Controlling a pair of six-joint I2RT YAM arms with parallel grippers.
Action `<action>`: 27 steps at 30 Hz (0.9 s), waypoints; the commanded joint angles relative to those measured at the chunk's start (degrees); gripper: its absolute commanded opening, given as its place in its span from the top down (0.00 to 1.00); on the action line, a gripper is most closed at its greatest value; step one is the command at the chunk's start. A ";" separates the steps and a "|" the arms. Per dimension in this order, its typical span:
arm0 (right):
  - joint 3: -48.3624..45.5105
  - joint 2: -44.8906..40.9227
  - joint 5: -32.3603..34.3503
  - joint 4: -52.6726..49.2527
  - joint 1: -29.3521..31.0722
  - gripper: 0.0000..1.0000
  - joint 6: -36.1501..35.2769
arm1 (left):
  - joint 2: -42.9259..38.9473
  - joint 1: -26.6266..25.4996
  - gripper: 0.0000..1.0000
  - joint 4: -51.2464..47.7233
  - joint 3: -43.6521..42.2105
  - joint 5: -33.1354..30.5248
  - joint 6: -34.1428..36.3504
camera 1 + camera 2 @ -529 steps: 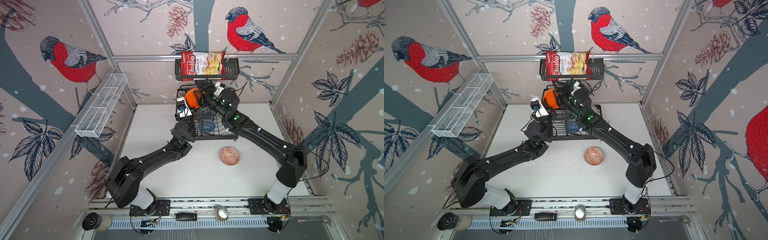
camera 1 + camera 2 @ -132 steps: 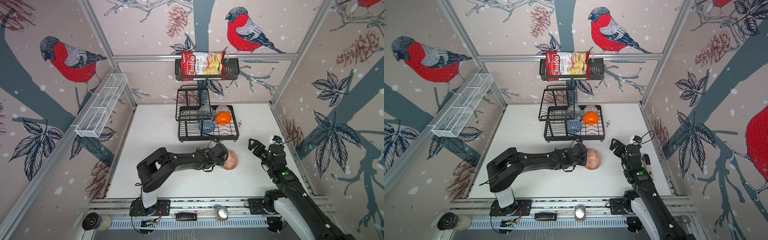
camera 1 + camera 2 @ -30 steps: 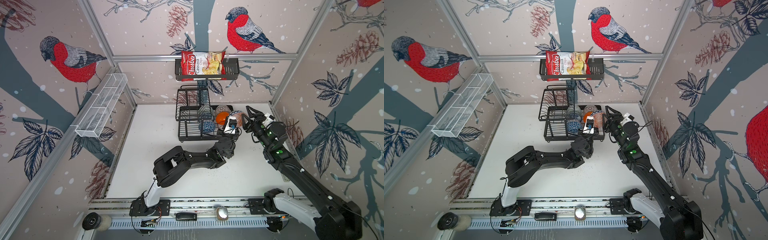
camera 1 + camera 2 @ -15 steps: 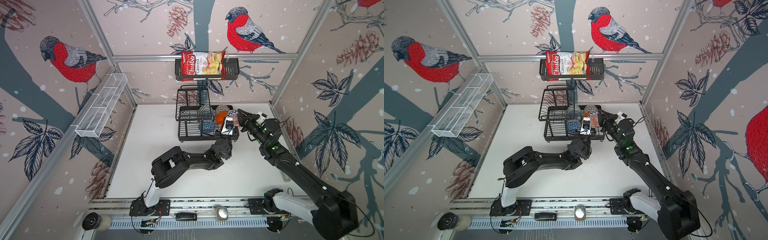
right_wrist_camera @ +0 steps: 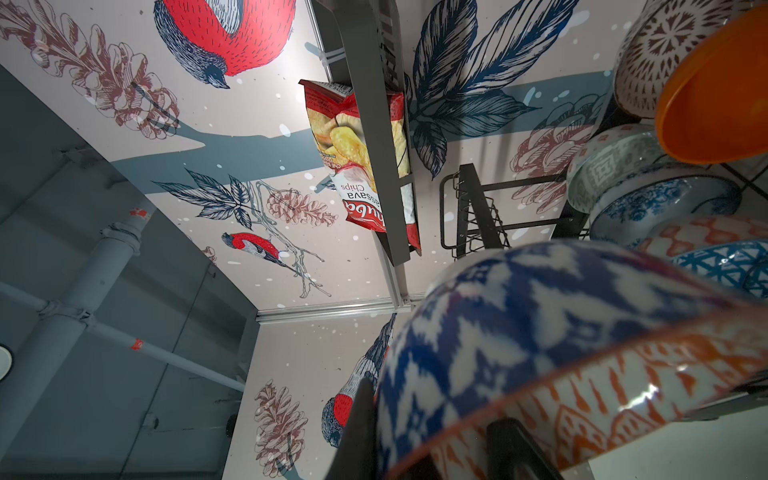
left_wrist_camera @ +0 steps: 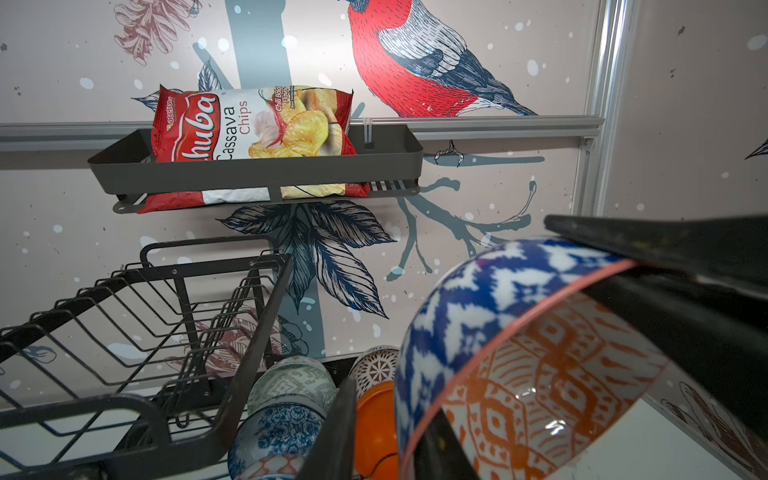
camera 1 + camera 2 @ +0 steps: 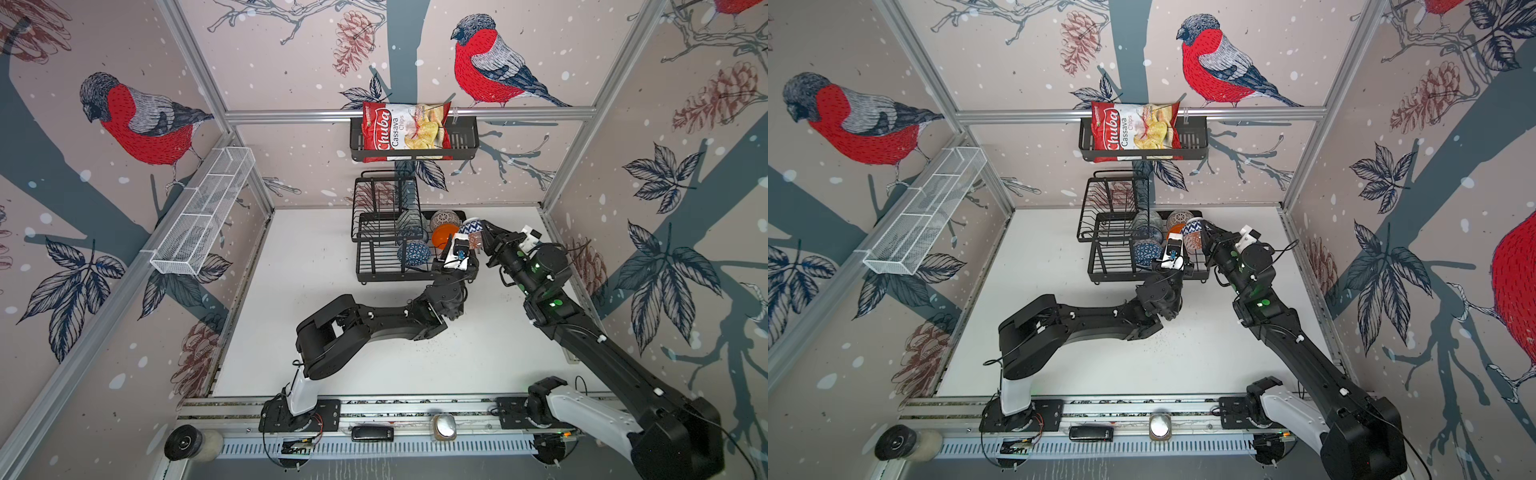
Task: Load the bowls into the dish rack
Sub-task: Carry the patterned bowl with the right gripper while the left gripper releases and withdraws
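Observation:
The orange-red patterned bowl [image 7: 474,241] [image 7: 1192,240], blue-white outside, hangs on edge over the right end of the dish rack [image 7: 374,266] [image 7: 1108,266]. My right gripper [image 7: 484,240] [image 5: 432,415] is shut on its rim [image 5: 540,332]. My left gripper [image 7: 464,248] [image 6: 386,419] straddles the same rim [image 6: 540,374], jaws parted, with one finger clear of the wall. Standing in the rack are a grey-green bowl [image 6: 291,378], a blue floral bowl [image 6: 282,428], a radial-lined bowl [image 6: 376,368] and a plain orange bowl [image 6: 374,424].
A black basket [image 7: 461,141] holding a chips bag [image 7: 403,131] hangs on the back wall above the rack. A long white mesh basket [image 7: 203,212] is fixed to the left wall. The right wall stands close behind my right arm.
My right gripper came in from the right and shut on the bowl's rim. My left gripper's jaws have parted. The bowl shifted slightly to the right.

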 commanded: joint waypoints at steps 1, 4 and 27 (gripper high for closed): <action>-0.70 -0.45 1.67 3.71 -0.10 1.00 -1.80 | -1.88 -0.14 0.70 -2.65 -0.17 1.92 -2.66; -1.67 -0.61 1.81 5.71 -0.11 1.00 -1.42 | -2.73 -0.42 0.58 -4.86 -0.35 3.01 -3.34; -3.41 -0.51 2.47 8.04 -4.28 1.00 -3.25 | -12.63 -0.61 0.02 -24.09 -7.21 11.56 -16.14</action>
